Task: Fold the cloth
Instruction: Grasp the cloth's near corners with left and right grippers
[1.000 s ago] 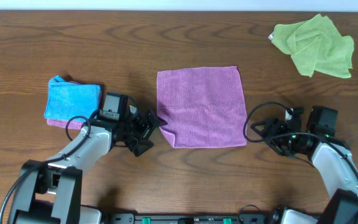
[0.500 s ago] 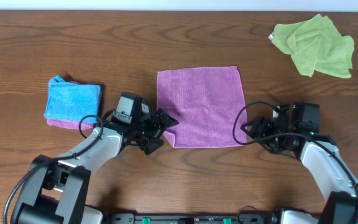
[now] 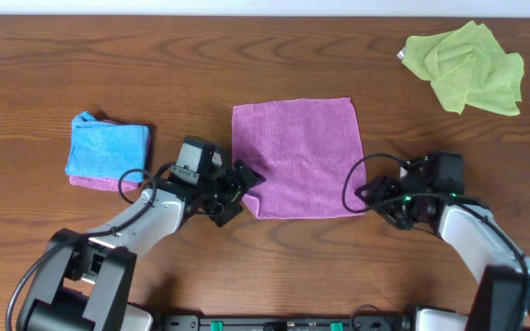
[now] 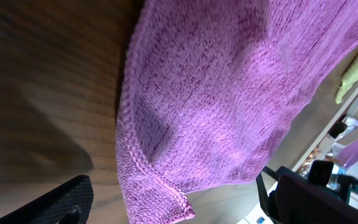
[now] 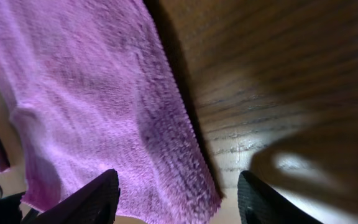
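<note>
While poised at near corners of the cloth (image 3: 297, 152) on the bench (image 3: 247, 55), stand with left jaws wide apart, right jaws apart too.

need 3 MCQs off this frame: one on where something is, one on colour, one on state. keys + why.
1. Where is the green cloth?
A. far right corner of the table
B. between the arms
C. near left edge

2. The cloth between the left end effector and the right end effector is:
A. green
B. purple
C. blue

3. The purple cloth is:
A. folded in half
B. crumpled
C. spread flat

Key: 1 A, the overhead view shows it bunched at the far right. 2 B, both wrist views show purple fabric. 3 C, it lies open as a full square.
</note>
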